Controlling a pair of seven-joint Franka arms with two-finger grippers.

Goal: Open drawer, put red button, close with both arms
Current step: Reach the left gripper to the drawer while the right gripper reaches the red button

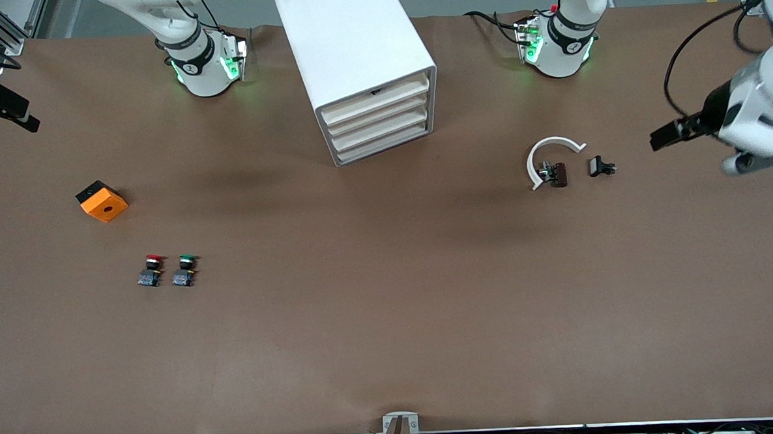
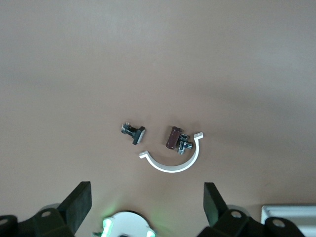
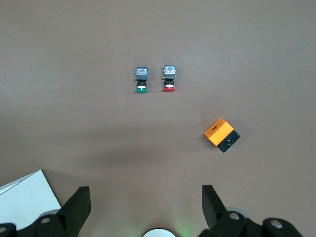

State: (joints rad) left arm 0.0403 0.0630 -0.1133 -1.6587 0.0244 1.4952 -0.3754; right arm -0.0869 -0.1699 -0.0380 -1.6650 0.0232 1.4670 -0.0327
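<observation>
The white cabinet (image 1: 356,55) stands between the two arm bases, and all its cream drawers (image 1: 380,121) are pushed in. The red button (image 1: 152,269) stands on the table toward the right arm's end, close beside the green-capped one (image 1: 184,269). It also shows in the right wrist view (image 3: 169,84). My right gripper (image 3: 146,207) is open and empty, high above the table at its end (image 1: 3,106). My left gripper (image 2: 146,205) is open and empty, high over the left arm's end of the table (image 1: 673,134).
An orange box (image 1: 101,201) lies farther from the front camera than the buttons. Toward the left arm's end lie a white C-shaped clamp (image 1: 549,156), a brown part (image 1: 559,173) and a small black part (image 1: 599,166). A cabinet corner shows in both wrist views.
</observation>
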